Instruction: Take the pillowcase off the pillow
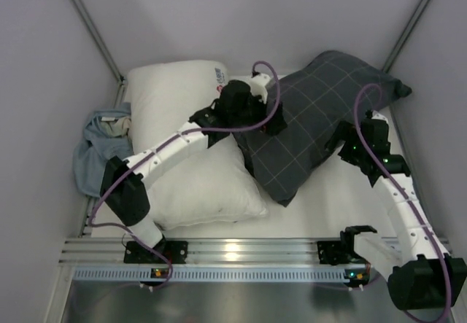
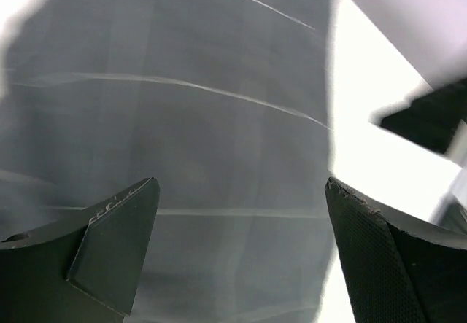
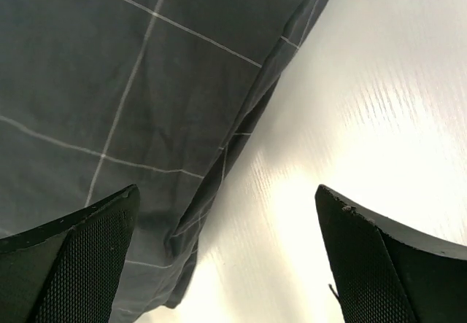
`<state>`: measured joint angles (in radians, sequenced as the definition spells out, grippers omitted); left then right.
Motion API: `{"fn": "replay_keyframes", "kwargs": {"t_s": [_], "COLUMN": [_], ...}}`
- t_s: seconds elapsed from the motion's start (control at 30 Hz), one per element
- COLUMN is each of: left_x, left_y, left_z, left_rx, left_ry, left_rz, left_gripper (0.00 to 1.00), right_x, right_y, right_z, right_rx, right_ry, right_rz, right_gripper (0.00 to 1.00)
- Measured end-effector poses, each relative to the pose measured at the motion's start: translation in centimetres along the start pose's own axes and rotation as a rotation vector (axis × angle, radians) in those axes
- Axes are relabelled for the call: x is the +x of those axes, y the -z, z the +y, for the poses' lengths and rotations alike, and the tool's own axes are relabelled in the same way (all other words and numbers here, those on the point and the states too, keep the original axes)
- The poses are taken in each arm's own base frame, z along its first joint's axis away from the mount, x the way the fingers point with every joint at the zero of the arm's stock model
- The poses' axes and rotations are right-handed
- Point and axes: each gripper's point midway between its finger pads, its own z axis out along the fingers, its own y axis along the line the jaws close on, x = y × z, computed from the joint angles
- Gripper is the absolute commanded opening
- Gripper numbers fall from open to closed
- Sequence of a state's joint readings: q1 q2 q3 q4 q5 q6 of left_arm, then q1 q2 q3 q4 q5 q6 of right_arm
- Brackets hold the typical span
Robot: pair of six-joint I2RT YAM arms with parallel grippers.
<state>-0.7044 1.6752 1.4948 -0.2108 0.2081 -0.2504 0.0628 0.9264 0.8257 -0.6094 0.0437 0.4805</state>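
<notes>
Pale grey walls close in a white worktop (image 1: 328, 206), with an aluminium rail (image 1: 233, 254) along its near edge. From the centre of the top view, the pillowcase (image 1: 321, 108) lies toward 2 o'clock. It is dark grey-blue with thin light check lines and set on a slant, one corner reaching the far right wall. The fabric would cover whatever might be inside, so whether it holds a pillow cannot be made out.

A white pillow with a red logo (image 1: 175, 93) lies toward 10 o'clock. More white bedding runs down toward 7 o'clock, touching the pillowcase's near edge. The left arm crosses it, so I cannot tell whether this is one pillow or two. A crumpled blue-grey cloth (image 1: 95, 152) sits at 9 o'clock against the wall.

The left end effector (image 2: 241, 184) hangs over the 9 o'clock end of the pillowcase, fingers spread wide with nothing between them. The right end effector (image 3: 226, 192) is also spread wide and empty. It sits over the pillowcase's 4 o'clock edge, where the hem meets bare worktop.
</notes>
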Motion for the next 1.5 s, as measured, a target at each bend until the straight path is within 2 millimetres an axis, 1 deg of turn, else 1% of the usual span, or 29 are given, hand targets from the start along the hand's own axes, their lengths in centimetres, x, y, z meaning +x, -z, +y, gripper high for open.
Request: {"fn": "replay_keyframes", "kwargs": {"t_s": [0.07,0.13,0.17,0.23,0.3,0.43,0.53,0.63,0.8,0.9,0.97,1.13,1.17,1.23,1.27,1.33,1.37,1.4,1.43,1.47,1.5], "left_x": [1.7,3.2,3.8,5.0,6.5,10.8,13.8,15.0,15.1,16.2,17.7,22.3,23.0,23.7,23.8,23.8,23.6,23.4,23.0,22.8,22.6], "left_y": [0.3,1.0,1.3,1.8,2.1,2.2,2.6,3.1,3.5,2.6,1.2,-2.3,-2.9,-4.0,-4.5,-5.1,-5.3,-5.4,-5.7,-5.8,-6.1], "left_z": [-4.2,-7.4,-8.6,-9.8,-9.9,-9.4,-9.6,-10.0,-10.1,-9.6,-8.8,-6.4,-5.9,-5.2,-5.0,-4.8,-4.8,-5.0,-5.2,-5.3,-5.4], "left_rx": [0.071,0.125,0.145,0.157,0.15,0.086,0.05,0.018,-0.127,-0.222,-0.275,-0.379,-0.405,-0.458,-0.475,-0.493,-0.493,-0.49,-0.484,-0.484,-0.482], "left_ry": [-0.039,-0.066,-0.079,-0.096,-0.106,-0.154,-0.201,-0.252,-0.361,-0.409,-0.434,-0.527,-0.547,-0.588,-0.599,-0.614,-0.617,-0.621,-0.619,-0.623,-0.627], "left_rz": [0.027,0.051,0.057,0.071,0.095,0.161,0.211,0.219,0.163,0.153,0.167,0.223,0.226,0.224,0.213,0.194,0.183,0.171,0.151,0.145,0.139], "left_gripper": [0.99,0.99,0.99,0.99,0.99,0.99,0.99,0.99,0.99,0.99,0.99,0.99,0.99,0.99,0.99,0.99,0.99,0.99,0.99,0.99,0.91], "right_x": [0.5,1.0,1.1,1.0,0.5,-0.8,-1.8,-2.0,-2.9,-3.6,-4.1,-4.9,-5.0,-5.2,-5.3,-5.7,-5.9,-6.0,-6.1,-6.1,-6.3], "right_y": [-0.8,-1.8,-2.3,-3.2,-4.2,-6.7,-8.7,-10.2,-12.1,-13.0,-13.4,-14.1,-14.1,-14.1,-14.0,-14.0,-14.0,-14.1,-14.3,-14.5,-14.7], "right_z": [-0.4,-0.9,-1.1,-1.5,-1.9,-3.1,-3.5,-3.4,-2.2,-1.5,-1.1,-0.4,-0.3,-0.2,-0.1,0.0,0.1,0.1,0.1,0.1,0.2], "right_rx": [0.025,0.049,0.059,0.069,0.063,0.013,-0.05,-0.117,-0.22,-0.274,-0.31,-0.38,-0.385,-0.397,-0.401,-0.412,-0.418,-0.422,-0.425,-0.427,-0.434], "right_ry": [0.001,-0.002,-0.008,-0.024,-0.058,-0.176,-0.253,-0.304,-0.339,-0.359,-0.37,-0.399,-0.404,-0.412,-0.414,-0.418,-0.418,-0.418,-0.425,-0.423,-0.429], "right_rz": [0.03,0.062,0.077,0.087,0.092,0.1,0.088,0.076,0.058,0.036,0.017,-0.019,-0.025,-0.041,-0.047,-0.063,-0.071,-0.075,-0.078,-0.079,-0.08], "right_gripper": [0.99,1.0,0.99,1.0,0.99,0.99,1.0,0.99,1.0,0.99,0.99,0.88,0.85,0.81,0.76,0.71,0.63,0.47,0.47,0.39,0.25]}}
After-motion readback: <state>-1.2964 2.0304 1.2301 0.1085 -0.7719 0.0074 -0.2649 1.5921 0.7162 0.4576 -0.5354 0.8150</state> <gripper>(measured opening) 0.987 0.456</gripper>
